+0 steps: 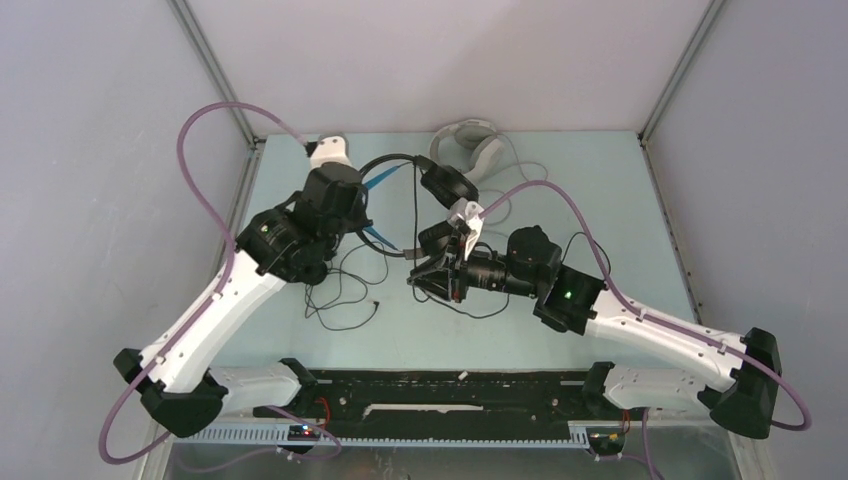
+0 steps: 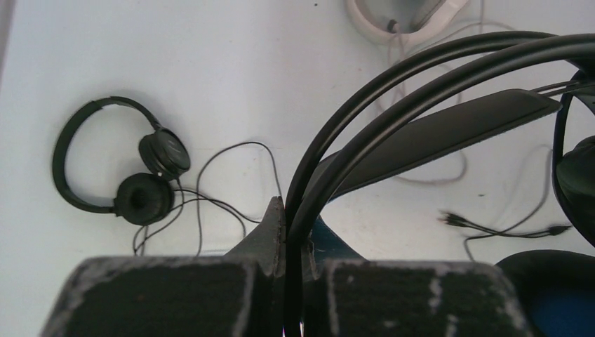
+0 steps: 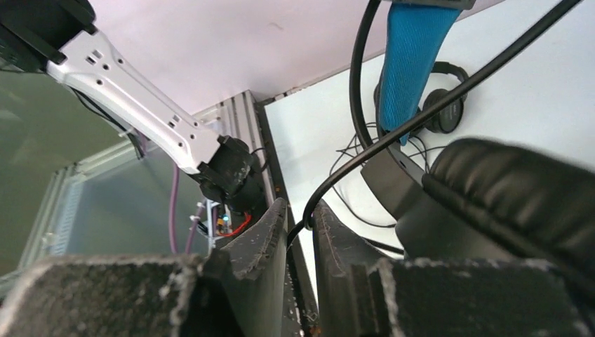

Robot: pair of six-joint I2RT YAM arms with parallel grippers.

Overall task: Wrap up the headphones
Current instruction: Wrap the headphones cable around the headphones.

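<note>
The bulky black headphones (image 1: 447,186) with the blue-lined headband (image 3: 410,49) are held up between both arms at mid-table. My left gripper (image 1: 368,205) is shut on their thin black headband wires (image 2: 393,77). My right gripper (image 1: 418,277) is part open around their black cord (image 3: 365,154), beside one ear cushion (image 3: 512,189). The small thin black headphones (image 2: 119,168) lie flat on the table with their cord loose; in the top view my left arm hides them. The white-grey headphones (image 1: 468,145) lie at the back of the table.
Loose black cord loops (image 1: 340,295) lie on the table in front of my left arm. A plug end (image 2: 456,220) lies on the table. The enclosure walls and the frame posts (image 1: 215,70) stand close around the table.
</note>
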